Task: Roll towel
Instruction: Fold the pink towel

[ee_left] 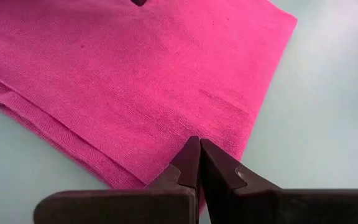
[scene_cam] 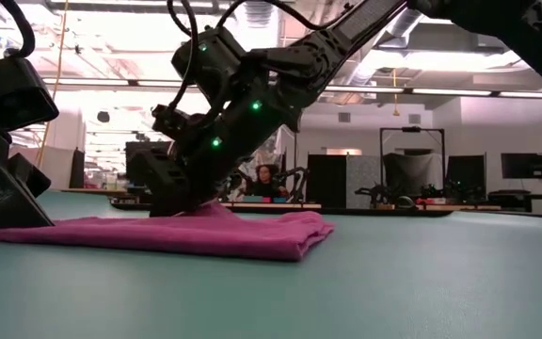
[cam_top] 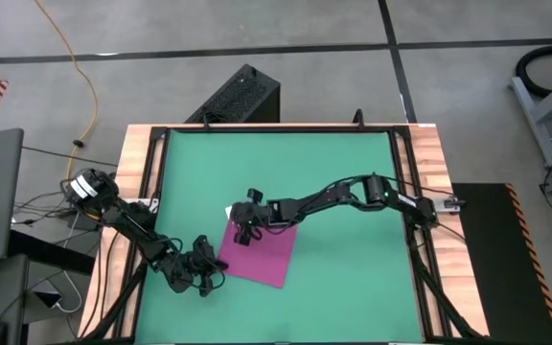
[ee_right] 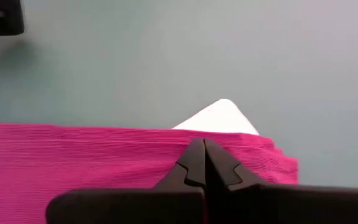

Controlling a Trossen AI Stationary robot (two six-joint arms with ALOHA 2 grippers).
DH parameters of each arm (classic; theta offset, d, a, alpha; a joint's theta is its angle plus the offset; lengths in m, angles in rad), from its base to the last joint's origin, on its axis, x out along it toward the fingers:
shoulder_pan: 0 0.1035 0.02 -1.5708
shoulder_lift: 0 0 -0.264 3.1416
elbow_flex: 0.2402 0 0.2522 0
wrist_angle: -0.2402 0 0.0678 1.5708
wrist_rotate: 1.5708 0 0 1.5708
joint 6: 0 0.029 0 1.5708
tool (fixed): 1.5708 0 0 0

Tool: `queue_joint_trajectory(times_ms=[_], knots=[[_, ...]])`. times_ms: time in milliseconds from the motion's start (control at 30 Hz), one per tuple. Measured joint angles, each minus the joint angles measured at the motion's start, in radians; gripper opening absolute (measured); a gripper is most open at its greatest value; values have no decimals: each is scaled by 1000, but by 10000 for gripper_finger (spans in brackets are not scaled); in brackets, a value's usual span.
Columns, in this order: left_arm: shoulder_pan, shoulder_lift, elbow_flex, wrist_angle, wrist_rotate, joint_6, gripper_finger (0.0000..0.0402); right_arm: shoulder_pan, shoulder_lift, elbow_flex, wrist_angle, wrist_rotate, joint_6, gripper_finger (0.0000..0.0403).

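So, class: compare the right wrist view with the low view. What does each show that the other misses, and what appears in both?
Only the right wrist view shows the small white tag poking out past the cloth's edge, and the right pincer shut on that edge.

Only the low view shows the room behind the table, with a seated person and monitors, plus the left pincer down at the cloth's other end.

Both show the soft magenta-purple towel lying on the green table mat.
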Motion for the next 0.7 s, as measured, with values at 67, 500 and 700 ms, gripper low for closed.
queue_joint_trajectory(times_ms=[67, 500, 700], knots=[[0, 0, 0, 0, -1, 1, 0, 6, -3, -1, 10, 7, -10, 12], [-1, 0, 0, 2, 6, 20, 0, 151, -155, -3, -319, 212, 70, 11], [-1, 0, 0, 2, -8, 22, 0, 213, -86, -3, -426, 247, 189, 4]])
